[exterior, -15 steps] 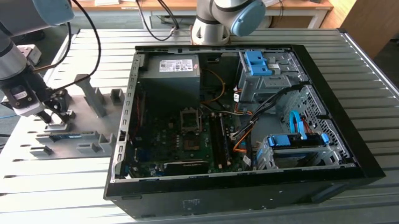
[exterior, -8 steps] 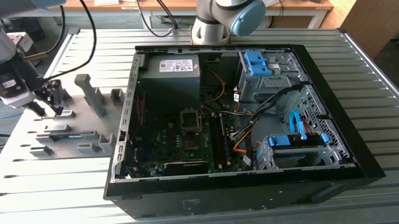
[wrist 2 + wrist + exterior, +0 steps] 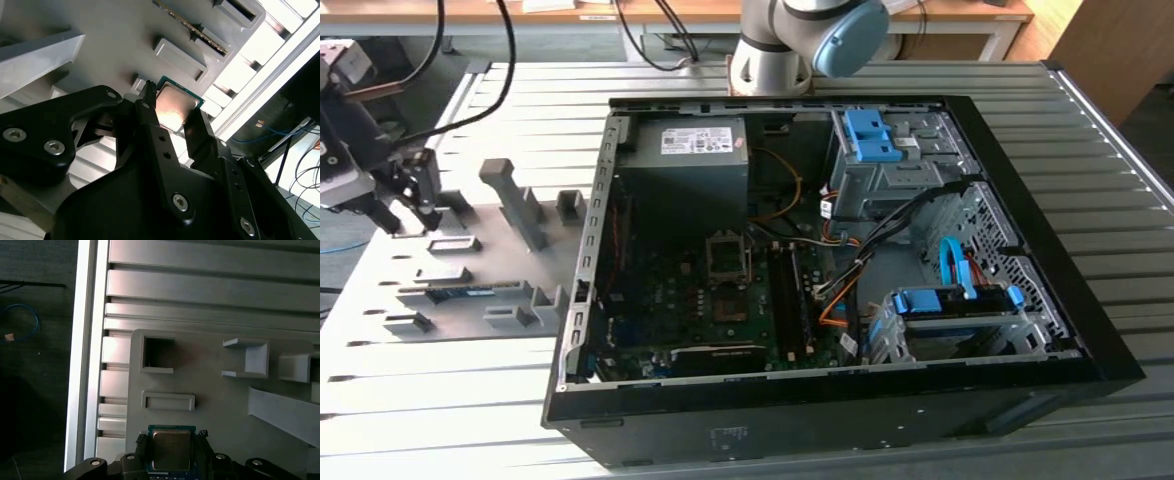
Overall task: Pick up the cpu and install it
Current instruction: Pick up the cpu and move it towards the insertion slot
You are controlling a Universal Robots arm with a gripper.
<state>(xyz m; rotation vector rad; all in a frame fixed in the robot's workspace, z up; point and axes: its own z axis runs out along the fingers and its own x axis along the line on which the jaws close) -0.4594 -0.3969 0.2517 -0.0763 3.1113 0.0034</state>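
Note:
The cpu (image 3: 175, 102) is a small square chip with a metal lid and a green rim. It sits between the two black fingers (image 3: 150, 117) of my gripper (image 3: 172, 112), which is shut on it. In the first wrist view the cpu (image 3: 171, 447) hangs just over the grey fixture plate (image 3: 215, 405), near an empty square pocket (image 3: 159, 352). In the exterior view my gripper (image 3: 400, 195) is at the far left over that plate (image 3: 467, 270), well apart from the open computer case (image 3: 1067, 300) and its motherboard (image 3: 707, 310).
The plate carries several raised grey holders (image 3: 514, 200) and a memory stick (image 3: 460, 292). Inside the case are a power supply (image 3: 687, 150), blue drive cages (image 3: 947, 305) and loose cables (image 3: 841, 290). The ribbed metal table (image 3: 440, 400) ends close to the plate's edge.

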